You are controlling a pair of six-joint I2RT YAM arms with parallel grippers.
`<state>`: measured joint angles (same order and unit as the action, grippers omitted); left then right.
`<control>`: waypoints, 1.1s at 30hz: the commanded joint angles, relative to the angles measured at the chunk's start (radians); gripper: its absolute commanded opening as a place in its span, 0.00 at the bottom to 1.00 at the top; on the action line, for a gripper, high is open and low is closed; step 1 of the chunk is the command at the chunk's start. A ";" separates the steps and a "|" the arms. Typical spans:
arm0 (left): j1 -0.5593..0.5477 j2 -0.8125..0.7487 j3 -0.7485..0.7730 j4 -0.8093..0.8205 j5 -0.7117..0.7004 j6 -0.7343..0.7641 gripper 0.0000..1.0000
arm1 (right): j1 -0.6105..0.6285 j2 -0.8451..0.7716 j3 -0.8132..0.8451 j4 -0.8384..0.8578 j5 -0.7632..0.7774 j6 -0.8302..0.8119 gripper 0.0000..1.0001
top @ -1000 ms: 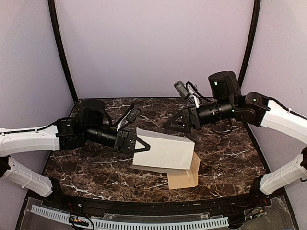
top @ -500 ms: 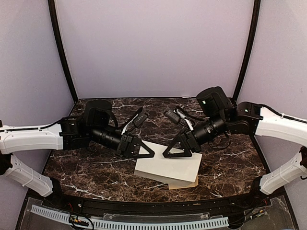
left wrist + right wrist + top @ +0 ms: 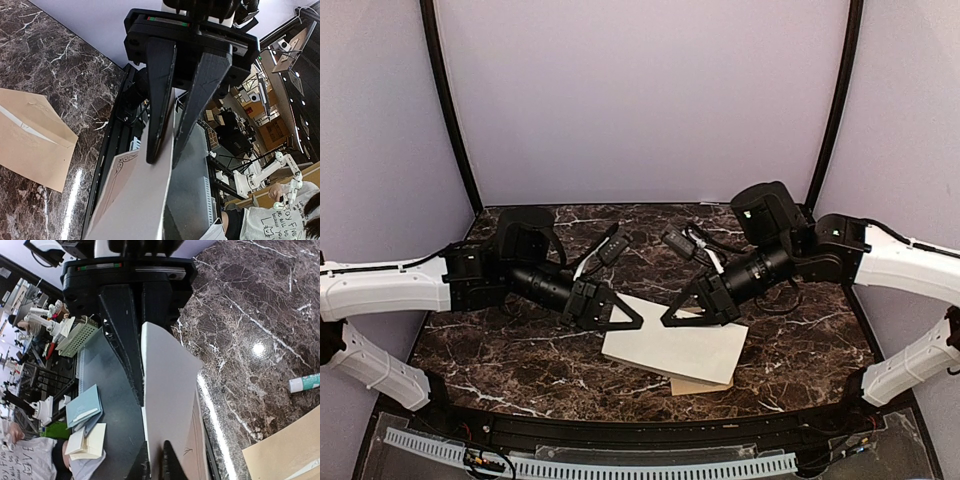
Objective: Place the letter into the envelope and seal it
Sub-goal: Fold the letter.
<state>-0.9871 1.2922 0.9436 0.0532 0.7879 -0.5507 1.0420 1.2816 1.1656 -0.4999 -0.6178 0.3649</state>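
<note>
Only right wrist, white tube [image 3: 305, 383] near envelope [image 3: 290, 460]

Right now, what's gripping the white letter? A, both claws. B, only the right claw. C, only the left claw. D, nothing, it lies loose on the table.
A: the left claw and the right claw each pinch the edge of the letter.

letter [image 3: 675, 345]: held above the table [image 3: 500, 350], over the envelope [image 3: 705, 385].
envelope: laid on the table, seen under the letter's near right edge.
</note>
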 commanded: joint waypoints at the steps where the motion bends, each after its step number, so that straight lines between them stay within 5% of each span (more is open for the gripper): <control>1: -0.007 -0.010 0.035 -0.011 -0.018 0.031 0.00 | 0.014 -0.029 -0.012 0.034 0.001 0.006 0.00; 4: -0.008 -0.022 0.045 -0.040 -0.088 0.039 0.13 | 0.015 -0.044 -0.013 0.027 0.087 0.023 0.00; 6: -0.007 -0.045 0.046 -0.073 -0.187 0.047 0.41 | 0.013 -0.062 -0.015 0.018 0.188 0.048 0.00; 12: 0.000 -0.143 0.036 -0.143 -0.542 0.022 0.69 | -0.026 -0.141 -0.077 0.063 0.363 0.145 0.00; 18: 0.011 -0.234 -0.022 -0.067 -0.674 -0.111 0.74 | -0.078 -0.227 -0.152 0.168 0.529 0.274 0.00; 27: -0.006 -0.119 -0.105 0.328 -0.481 -0.319 0.72 | -0.055 -0.321 -0.260 0.563 0.568 0.388 0.00; 33: -0.033 0.001 -0.061 0.525 -0.382 -0.391 0.72 | -0.035 -0.319 -0.253 0.625 0.540 0.370 0.00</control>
<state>-1.0046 1.2545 0.8486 0.3721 0.3122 -0.8688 0.9894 0.9714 0.9138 -0.0109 -0.0738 0.7250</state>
